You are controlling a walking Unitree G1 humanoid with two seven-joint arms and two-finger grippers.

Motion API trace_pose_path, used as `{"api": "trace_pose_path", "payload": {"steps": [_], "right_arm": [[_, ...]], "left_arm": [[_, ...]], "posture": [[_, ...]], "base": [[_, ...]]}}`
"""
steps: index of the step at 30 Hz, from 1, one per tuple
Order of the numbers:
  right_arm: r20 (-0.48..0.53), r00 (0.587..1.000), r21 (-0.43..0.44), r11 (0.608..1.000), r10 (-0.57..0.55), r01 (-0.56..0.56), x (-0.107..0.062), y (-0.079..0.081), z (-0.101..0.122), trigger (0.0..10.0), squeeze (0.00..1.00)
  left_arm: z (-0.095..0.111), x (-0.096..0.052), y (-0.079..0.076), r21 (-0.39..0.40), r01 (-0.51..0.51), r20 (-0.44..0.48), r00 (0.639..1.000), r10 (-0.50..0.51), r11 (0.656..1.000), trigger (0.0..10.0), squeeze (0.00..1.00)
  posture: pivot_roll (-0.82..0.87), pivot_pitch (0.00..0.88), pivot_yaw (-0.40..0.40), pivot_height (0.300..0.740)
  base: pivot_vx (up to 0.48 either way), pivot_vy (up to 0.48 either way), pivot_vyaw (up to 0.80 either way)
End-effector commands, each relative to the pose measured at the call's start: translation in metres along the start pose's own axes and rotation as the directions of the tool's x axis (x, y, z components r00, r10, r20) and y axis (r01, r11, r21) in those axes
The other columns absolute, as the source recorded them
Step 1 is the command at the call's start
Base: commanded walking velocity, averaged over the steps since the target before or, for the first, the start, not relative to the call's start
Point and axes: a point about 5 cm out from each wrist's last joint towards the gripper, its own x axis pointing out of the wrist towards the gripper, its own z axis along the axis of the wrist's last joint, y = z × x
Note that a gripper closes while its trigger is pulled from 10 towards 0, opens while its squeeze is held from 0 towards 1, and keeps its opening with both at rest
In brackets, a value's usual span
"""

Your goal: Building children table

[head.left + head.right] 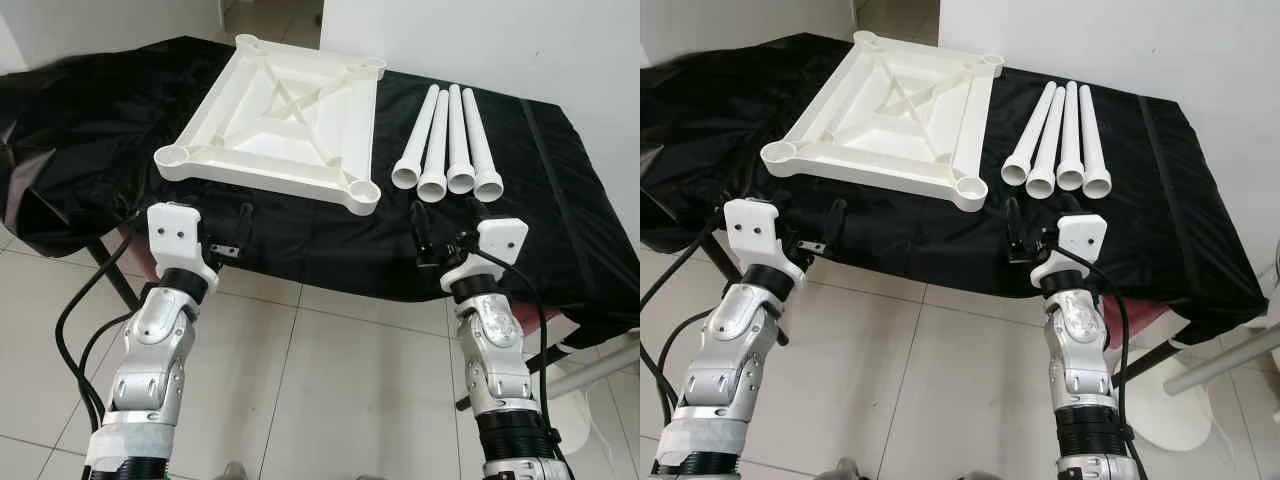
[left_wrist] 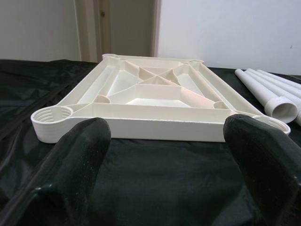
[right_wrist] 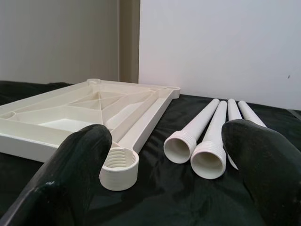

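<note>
A white square tabletop (image 1: 275,115) lies upside down on the black-covered table (image 1: 90,130), with a threaded round socket (image 3: 119,167) at each corner. Several white tube legs (image 1: 447,140) lie side by side just to its right, their threaded ends toward me. My left gripper (image 1: 228,235) hovers open at the table's front edge, facing the tabletop's near side (image 2: 155,127). My right gripper (image 1: 447,225) is open too, near the front edge just before the legs (image 3: 207,141) and the near right socket. Neither gripper holds anything.
The black cloth hangs over the table's front edge (image 1: 330,265). A white wall (image 1: 520,40) stands behind the table. Tiled floor (image 1: 340,390) lies below my arms. Black cables (image 1: 75,320) trail beside my left arm. A white round base (image 1: 1180,410) sits on the floor at right.
</note>
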Motion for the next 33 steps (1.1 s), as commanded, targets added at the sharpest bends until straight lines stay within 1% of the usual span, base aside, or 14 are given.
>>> {"api": "trace_pose_path", "payload": {"steps": [1,7,20,33], "right_arm": [[-0.016,1.0,0.005,1.0,0.0,0.0,0.002,0.0019,-0.0029,10.0,0.0],[-0.022,1.0,0.004,1.0,0.015,-0.015,0.0034,0.0035,-0.0018,10.0,0.0],[-0.028,0.999,-0.01,1.0,0.017,-0.017,0.0076,0.0018,-0.0039,10.0,0.0],[-0.033,0.999,-0.009,1.0,0.021,-0.021,0.0098,0.004,-0.0059,10.0,0.0]], "left_arm": [[-0.0016,0.0016,0.0006,0.001,-0.008,-0.015,1.0,0.008,1.0,10.0,0.0],[0.001,0.0055,0.0054,0.011,-0.031,-0.022,0.999,0.031,0.999,10.0,0.0],[0.0008,0.0083,0.0042,0.007,-0.026,-0.02,0.999,0.026,1.0,10.0,0.0],[0.0002,0.0113,0.0011,0.006,-0.013,-0.027,1.0,0.013,1.0,10.0,0.0]], "posture": [[0.09,0.012,-0.06,0.74],[0.09,0.013,-0.061,0.74],[0.09,0.016,-0.07,0.74],[0.09,0.025,-0.066,0.74]], "base": [[0.0,0.0,0.0],[0.0,0.0,0.0],[0.0,0.0,0.0],[0.27,0.0,0.0]]}}
